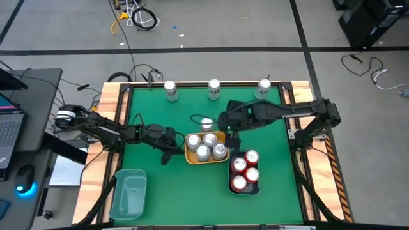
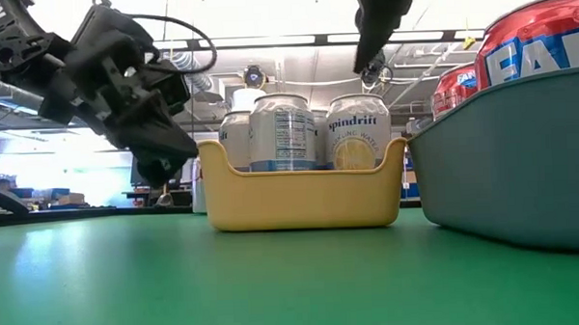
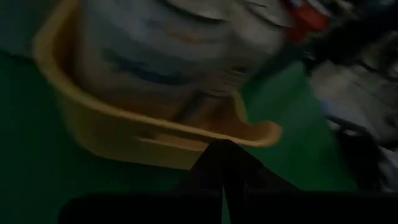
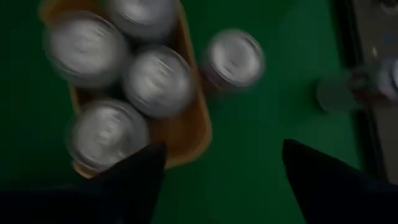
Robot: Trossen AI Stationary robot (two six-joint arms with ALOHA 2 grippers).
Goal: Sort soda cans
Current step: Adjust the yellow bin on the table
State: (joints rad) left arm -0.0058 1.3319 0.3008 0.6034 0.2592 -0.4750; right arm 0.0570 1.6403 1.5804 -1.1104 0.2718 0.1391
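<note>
Right gripper (image 1: 225,132) released, empty, above yellow bin (image 1: 190,157) of four silver cans (image 1: 203,151). Left gripper (image 1: 167,153) clenched beside bin; a nudge could shift it, spoiling the next drop.

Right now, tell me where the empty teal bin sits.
In the high view the teal bin sits at the table's near-left corner, apart from the yellow bin of silver cans, below the left gripper.

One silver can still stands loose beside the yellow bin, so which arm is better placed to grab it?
Right, probably. The right gripper is open and hovers near the loose silver can; the left gripper is shut, across the yellow bin.
</note>
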